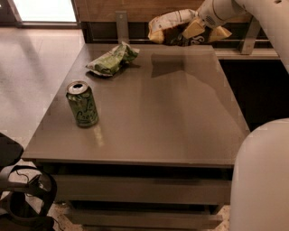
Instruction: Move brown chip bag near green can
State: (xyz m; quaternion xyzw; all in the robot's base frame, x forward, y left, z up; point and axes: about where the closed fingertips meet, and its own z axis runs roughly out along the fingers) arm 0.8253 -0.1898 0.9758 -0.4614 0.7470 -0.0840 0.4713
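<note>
Brown chip bag hangs crosswise in gripper aloft.

Grey-brown table on a pale glossy floor. A bright pane glows beyond the far left corner. Wood panelling and a metal post back the far edge. The gripper holds the brown bag above the far right corner.
</note>
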